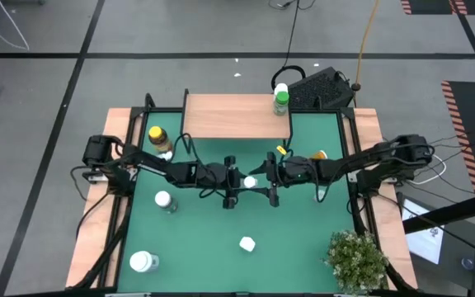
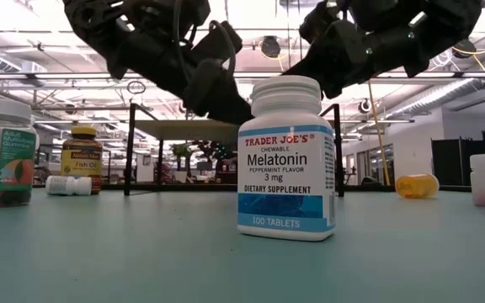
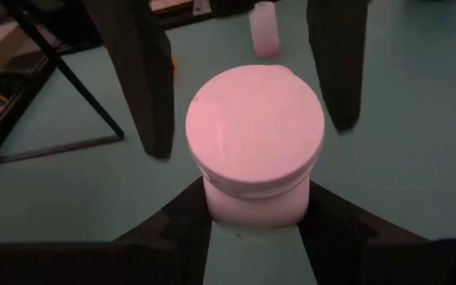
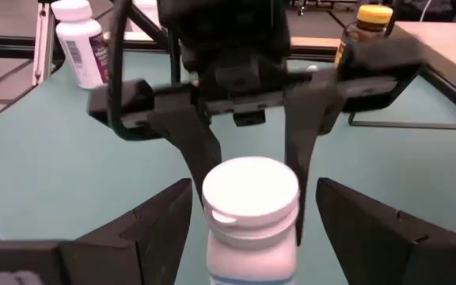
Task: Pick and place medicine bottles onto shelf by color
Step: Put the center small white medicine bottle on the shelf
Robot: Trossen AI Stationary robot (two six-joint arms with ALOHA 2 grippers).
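Gripping a white-capped bottle above green table, left claw; right claw wide apart.

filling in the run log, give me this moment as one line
left claw: shut on white bottle above mat centre | right claw: open, flanking same bottle | shelf: holds green-capped bottle

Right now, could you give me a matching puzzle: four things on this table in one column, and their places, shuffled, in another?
Things:
1. white bottle with green cap
2. amber bottle with yellow cap
3. white Melatonin bottle with white cap
4. leafy potted plant

Places:
A. middle of the green table top
B. on the light-wood shelf
C. table corner at the robot's right, away from the shelf
D. on the table, beside the shelf's left end

Pairs: 1-B, 2-D, 3-A, 4-C
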